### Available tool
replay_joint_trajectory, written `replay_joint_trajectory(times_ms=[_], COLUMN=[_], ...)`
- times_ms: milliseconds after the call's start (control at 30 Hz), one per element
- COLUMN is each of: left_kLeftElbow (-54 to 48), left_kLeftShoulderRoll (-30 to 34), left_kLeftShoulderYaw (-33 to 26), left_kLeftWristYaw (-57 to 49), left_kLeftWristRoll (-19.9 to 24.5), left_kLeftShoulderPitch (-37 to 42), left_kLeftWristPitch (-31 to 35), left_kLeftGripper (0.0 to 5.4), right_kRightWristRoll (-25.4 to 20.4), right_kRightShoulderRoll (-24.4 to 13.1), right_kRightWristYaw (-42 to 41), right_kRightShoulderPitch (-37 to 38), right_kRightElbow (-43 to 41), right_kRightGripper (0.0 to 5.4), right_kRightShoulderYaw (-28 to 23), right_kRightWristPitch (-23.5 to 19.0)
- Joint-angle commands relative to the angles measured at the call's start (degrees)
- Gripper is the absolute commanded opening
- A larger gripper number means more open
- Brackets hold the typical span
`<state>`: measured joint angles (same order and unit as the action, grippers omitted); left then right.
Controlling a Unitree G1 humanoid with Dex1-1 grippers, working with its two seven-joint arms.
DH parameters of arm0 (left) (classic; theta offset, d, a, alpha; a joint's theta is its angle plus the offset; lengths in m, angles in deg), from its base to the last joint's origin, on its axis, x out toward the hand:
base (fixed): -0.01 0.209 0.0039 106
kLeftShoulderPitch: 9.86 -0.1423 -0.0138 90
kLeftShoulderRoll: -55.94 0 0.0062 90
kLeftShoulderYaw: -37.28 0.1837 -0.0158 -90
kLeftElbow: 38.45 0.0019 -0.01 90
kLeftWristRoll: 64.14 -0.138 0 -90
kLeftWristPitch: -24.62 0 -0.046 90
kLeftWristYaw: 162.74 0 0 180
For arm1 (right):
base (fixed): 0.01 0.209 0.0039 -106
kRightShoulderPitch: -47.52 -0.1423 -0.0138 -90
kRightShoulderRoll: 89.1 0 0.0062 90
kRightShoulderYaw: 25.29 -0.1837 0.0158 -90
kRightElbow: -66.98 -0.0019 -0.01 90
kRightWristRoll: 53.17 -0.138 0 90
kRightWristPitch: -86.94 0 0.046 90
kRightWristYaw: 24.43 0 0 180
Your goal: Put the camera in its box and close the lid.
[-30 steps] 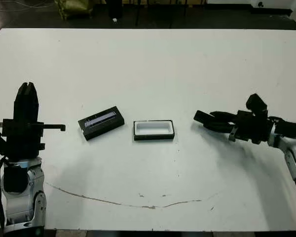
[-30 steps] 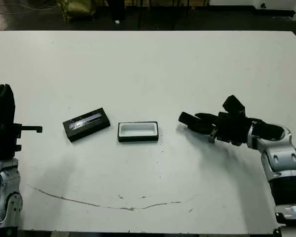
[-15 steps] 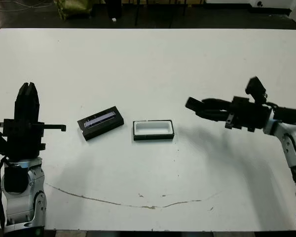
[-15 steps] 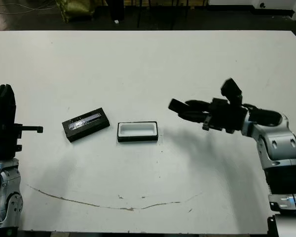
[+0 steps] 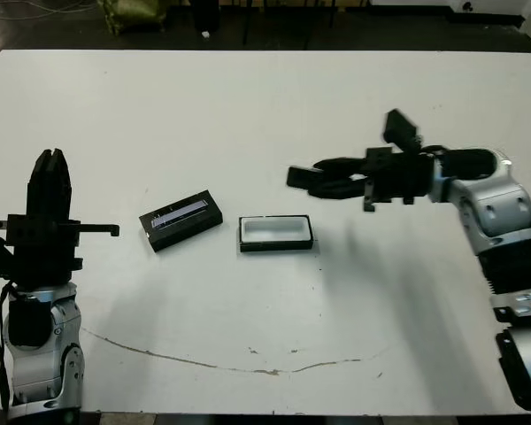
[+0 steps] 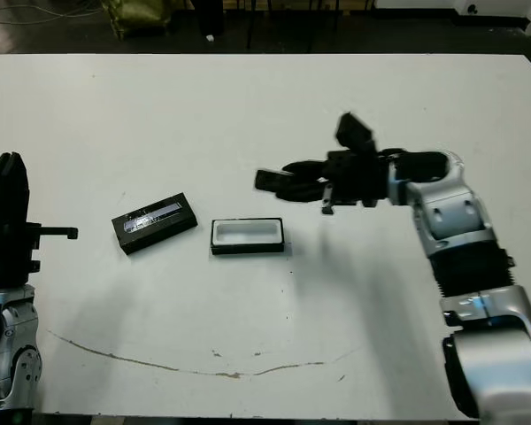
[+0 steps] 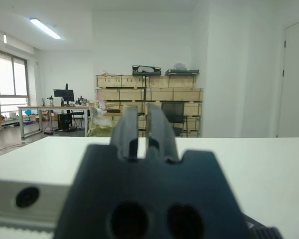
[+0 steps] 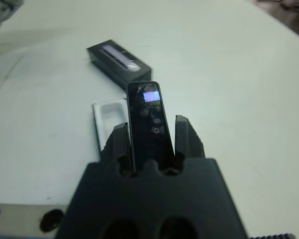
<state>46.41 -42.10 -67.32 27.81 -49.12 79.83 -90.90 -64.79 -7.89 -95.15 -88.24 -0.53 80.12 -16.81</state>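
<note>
The camera [image 8: 148, 119], a slim black bar with a small bluish screen, is clamped between the fingers of my right gripper [image 5: 323, 180]. It hangs above the table, just right of and beyond the box [image 5: 275, 247], pointing left. The box is a shallow black tray with a white lining and nothing in it; the right wrist view shows the box [image 8: 105, 119] partly behind the camera. The lid [image 5: 181, 220], black with a silvery stripe, lies flat just left of the box. At the table's near left my left gripper [image 5: 49, 166] points forward and somewhat up, shut and holding nothing.
A thin dark scratch [image 5: 248, 365] runs across the white table [image 5: 265, 115] near its front edge. Dark floor and furniture legs lie beyond the far edge. The left wrist view shows a room with shelves [image 7: 149, 94] and desks past the table.
My right arm has risen off the table at the right and swung left with the camera, ending close to the box. The left arm, box and lid have not moved.
</note>
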Motion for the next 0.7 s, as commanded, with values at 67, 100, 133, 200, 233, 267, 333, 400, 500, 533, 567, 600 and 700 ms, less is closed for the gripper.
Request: replay_joint_trajectory(times_ms=[67, 100, 133, 200, 233, 267, 333, 400, 500, 533, 567, 600, 700], left_kLeftElbow=[0.1, -0.1, -0.3, -0.3, -0.2, -0.1, -0.4, -0.5, -0.3, -0.5, -0.7, -0.7, -0.2], left_kLeftShoulderRoll=[-0.3, -0.4, -0.4, -0.3, -0.3, -0.3, -0.5, -0.6, -0.8, -0.9, -0.9, -0.9, -0.9], left_kLeftShoulderYaw=[0.0, 0.0, 0.1, 0.1, 0.1, 0.1, 0.1, 0.1, 0.2, 0.3, 0.3, 0.3, 0.2], left_kLeftWristYaw=[-0.6, -0.7, -0.7, -0.6, -0.2, 0.0, -0.5, -0.5, -0.1, -0.2, -0.3, -0.4, -0.9], left_kLeftWristRoll=[-0.4, -0.2, 0.1, 0.2, 0.6, 0.9, 0.9, 1.0, 1.5, 1.6, 1.4, 1.1, 0.0], left_kLeftShoulderPitch=[-1.3, -1.5, -1.6, -1.7, -1.8, -1.8, -1.9, -2.0, -2.1, -2.2, -2.3, -2.3, -2.2], left_kLeftWristPitch=[1.2, 1.4, 1.7, 1.6, 1.6, 1.6, 2.0, 2.0, 1.8, 2.0, 2.2, 2.2, 1.3], left_kLeftGripper=[0.0, 0.0, 0.0, 0.0, 0.0, 0.0, 0.0, 0.0, 0.0, 0.0, 0.0, 0.0, 0.0], right_kRightWristRoll=[2.5, 3.0, 3.2, 3.8, 4.2, 4.5, 5.2, 5.5, 6.9, 7.2, 7.5, 7.6, 7.9], right_kRightShoulderRoll=[0.8, 1.0, 1.2, 1.7, 1.9, 1.9, 2.0, 2.2, 2.2, 2.3, 2.4, 2.6, 3.2], right_kRightWristYaw=[-0.6, -0.8, -1.1, -1.3, -1.2, -1.2, -1.3, -1.5, -0.9, -0.8, -0.7, -0.6, -0.6], right_kRightShoulderPitch=[-1.4, -1.5, -1.5, -1.3, -0.9, -0.7, -0.3, 0.0, 0.5, 0.6, 0.7, 0.7, 1.0], right_kRightElbow=[-0.2, -0.3, -0.3, -0.4, -0.8, -1.1, -1.8, -1.6, -1.6, -1.5, -1.3, -1.1, 0.0], right_kRightGripper=[0.46, 0.46, 0.46, 0.46, 0.46, 0.46, 0.46, 0.46, 0.46, 0.46, 0.46, 0.46, 0.46], right_kRightShoulderYaw=[2.7, 3.3, 3.7, 4.6, 5.0, 5.3, 6.0, 6.4, 7.3, 7.4, 7.6, 7.7, 7.7], right_kRightWristPitch=[-2.8, -3.3, -3.6, -3.6, -3.2, -3.0, -3.0, -2.9, -1.5, -1.1, -1.0, -0.9, 0.1])
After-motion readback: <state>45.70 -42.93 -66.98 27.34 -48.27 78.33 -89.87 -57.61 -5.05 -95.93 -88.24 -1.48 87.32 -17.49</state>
